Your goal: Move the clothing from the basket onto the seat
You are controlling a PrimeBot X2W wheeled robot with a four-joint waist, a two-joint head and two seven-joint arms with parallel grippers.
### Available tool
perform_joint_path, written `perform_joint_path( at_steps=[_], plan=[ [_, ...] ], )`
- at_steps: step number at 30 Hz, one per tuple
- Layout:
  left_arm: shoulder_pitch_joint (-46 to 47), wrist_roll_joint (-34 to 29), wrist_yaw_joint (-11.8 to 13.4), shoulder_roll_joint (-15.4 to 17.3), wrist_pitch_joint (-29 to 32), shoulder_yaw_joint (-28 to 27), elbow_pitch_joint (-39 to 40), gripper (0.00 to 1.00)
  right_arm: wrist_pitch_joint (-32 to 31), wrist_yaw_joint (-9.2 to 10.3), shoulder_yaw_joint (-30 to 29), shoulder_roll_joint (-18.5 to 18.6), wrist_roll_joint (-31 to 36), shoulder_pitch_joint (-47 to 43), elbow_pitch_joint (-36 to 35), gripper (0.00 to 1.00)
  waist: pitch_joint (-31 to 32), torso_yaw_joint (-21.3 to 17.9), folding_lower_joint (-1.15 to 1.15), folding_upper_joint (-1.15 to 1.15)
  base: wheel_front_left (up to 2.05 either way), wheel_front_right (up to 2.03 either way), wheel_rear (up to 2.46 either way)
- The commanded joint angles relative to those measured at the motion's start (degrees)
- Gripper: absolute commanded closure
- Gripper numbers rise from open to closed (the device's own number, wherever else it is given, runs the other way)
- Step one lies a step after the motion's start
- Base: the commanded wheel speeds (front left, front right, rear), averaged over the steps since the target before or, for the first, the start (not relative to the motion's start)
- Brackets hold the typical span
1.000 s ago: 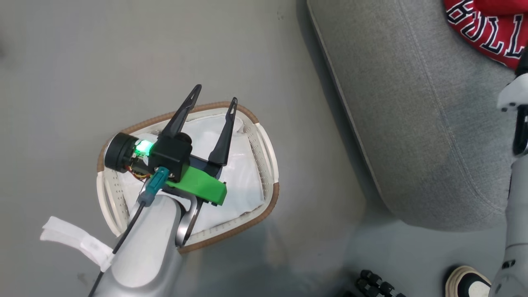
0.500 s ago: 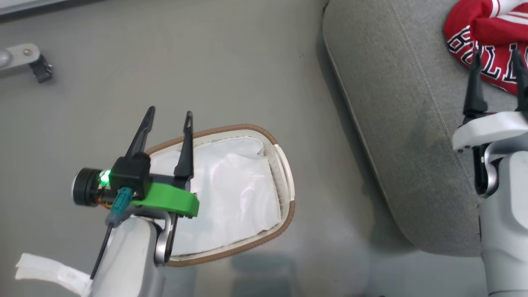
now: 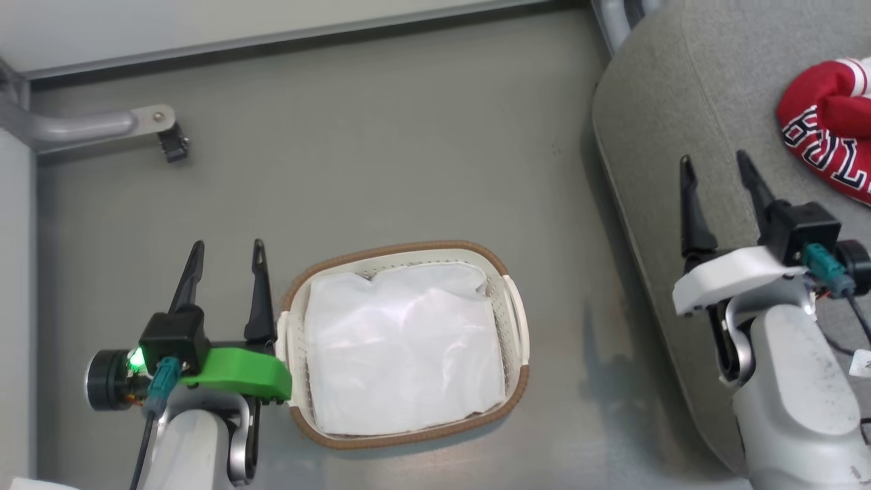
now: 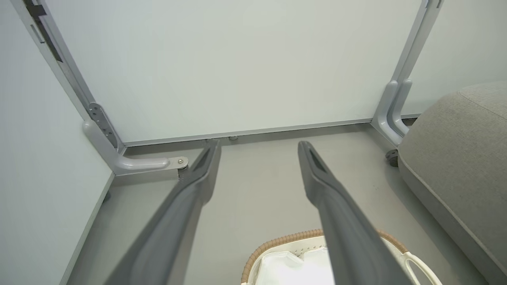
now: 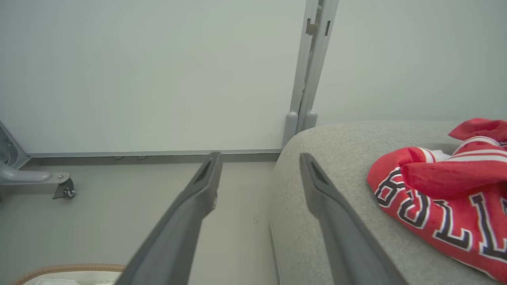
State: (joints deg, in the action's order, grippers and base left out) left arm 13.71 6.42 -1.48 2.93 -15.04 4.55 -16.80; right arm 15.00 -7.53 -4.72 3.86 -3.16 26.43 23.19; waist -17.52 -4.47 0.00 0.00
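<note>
L gripper [image 3: 228, 243]: two long dark fingers [image 3: 186, 286], tapered, w/ slot cut near each tip; black box housing [image 3: 171, 337] at base; bright green plastic bracket [image 3: 238, 371]; black round cylinder [image 3: 103, 380] w/ lit green LED [image 3: 138, 359]; teal connector [image 3: 160, 391] feeding black cable [image 3: 141, 449]; curved silver yoke [image 3: 238, 452]; L forearm [image 3: 187, 456] smooth pale grey shell. R gripper [image 3: 712, 158]: same dark slotted fingers, black box, teal plug; white bracket [image 3: 725, 273] instead of green; small white tag [image 3: 860, 364] on cable; R forearm [image 3: 796, 401] pale grey, rounded.
</note>
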Motion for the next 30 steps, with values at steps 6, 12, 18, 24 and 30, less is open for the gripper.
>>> perform_joint_path(
  at_steps=[6, 12, 18, 24, 30],
  plan=[
    [-3.4, 0.2, 1.4, 0.1, -0.2, -1.7, -0.9, 0.00, 0.3, 0.08, 2.9, -0.4, -1.1, -4.1, 0.0, 0.00, 4.0, 2.7, 0.00, 0.00, 0.00, 0.00, 0.00],
    [-5.8, 1.3, 1.1, 0.1, -0.2, -2.5, 0.0, 0.00, 0.3, 0.08, 5.0, -0.6, -2.0, -6.8, -0.1, 0.00, 6.7, 3.3, 0.00, 0.00, 0.00, 0.00, 0.00],
    [-9.3, 2.5, 1.0, 0.1, -0.2, -3.1, 0.7, 0.00, 0.3, 0.08, 7.2, -0.7, -2.9, -10.3, -1.7, 0.00, 10.0, 3.8, 0.00, 0.00, 0.00, 0.00, 0.00],
    [-11.5, 2.8, 0.6, 0.1, -0.2, -3.5, 0.8, 0.00, 0.3, 0.08, 8.5, -0.8, -3.6, -12.7, -1.9, 0.00, 12.1, 4.2, 0.00, 0.00, 0.00, 0.00, 0.00],
    [-13.2, 3.6, 0.0, 0.1, -0.2, -3.8, 0.7, 0.00, 0.3, 0.08, 9.4, -0.8, -4.2, -14.7, -1.6, 0.00, 14.0, 4.6, 0.00, 0.00, 0.00, 0.00, 0.00]
  ],
)
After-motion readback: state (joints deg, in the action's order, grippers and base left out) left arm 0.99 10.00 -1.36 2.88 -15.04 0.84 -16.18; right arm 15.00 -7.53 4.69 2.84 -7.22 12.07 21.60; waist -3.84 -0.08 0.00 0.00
